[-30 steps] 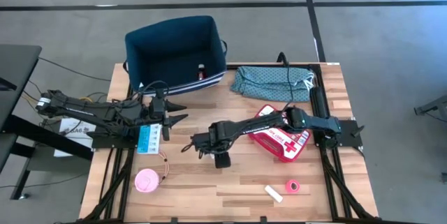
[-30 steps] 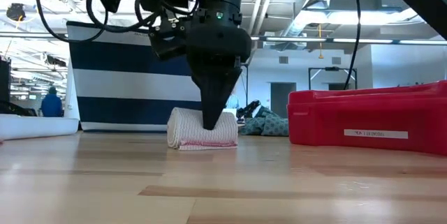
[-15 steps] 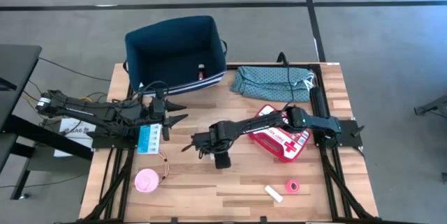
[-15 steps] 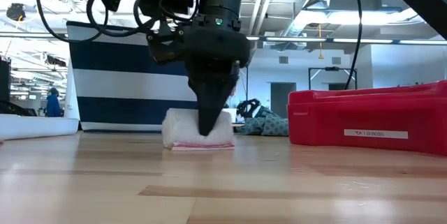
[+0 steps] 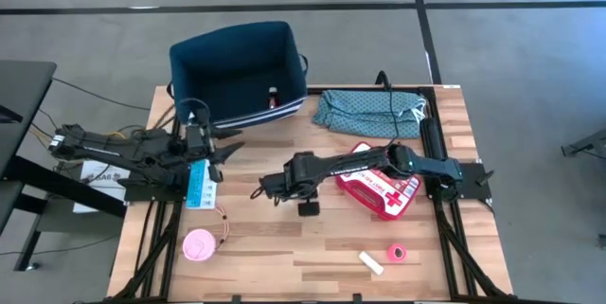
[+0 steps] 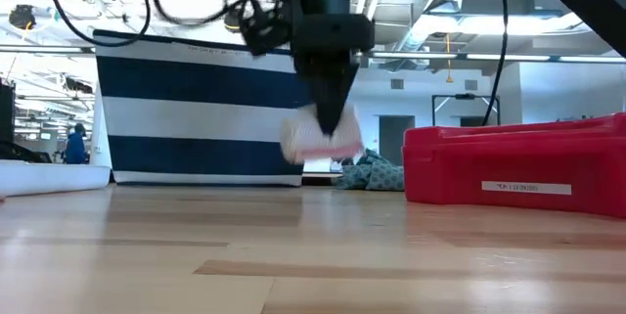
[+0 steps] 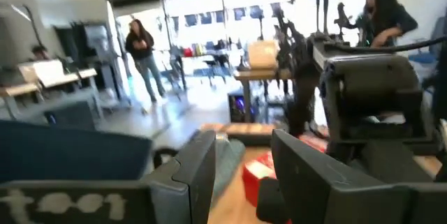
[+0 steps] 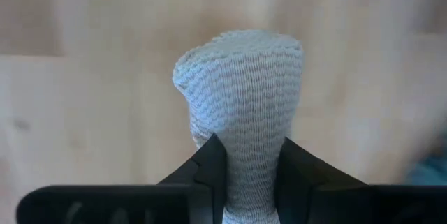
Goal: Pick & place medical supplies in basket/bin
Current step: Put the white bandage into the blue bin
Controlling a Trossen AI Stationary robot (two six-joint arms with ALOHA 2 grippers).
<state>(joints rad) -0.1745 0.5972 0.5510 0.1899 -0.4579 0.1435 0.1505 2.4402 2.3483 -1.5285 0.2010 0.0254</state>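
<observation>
A knitted white gauze roll (image 8: 241,105) is held clamped in the right gripper (image 8: 244,161) above the wooden table (image 5: 331,238), near the striped bin (image 6: 196,109); the left gripper (image 7: 241,161) is spread apart.

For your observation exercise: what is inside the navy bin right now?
In the high view the bin shows mostly its bare dark floor, with one small item against its right wall, too small to identify. The strip of floor under the near wall is hidden.
</observation>
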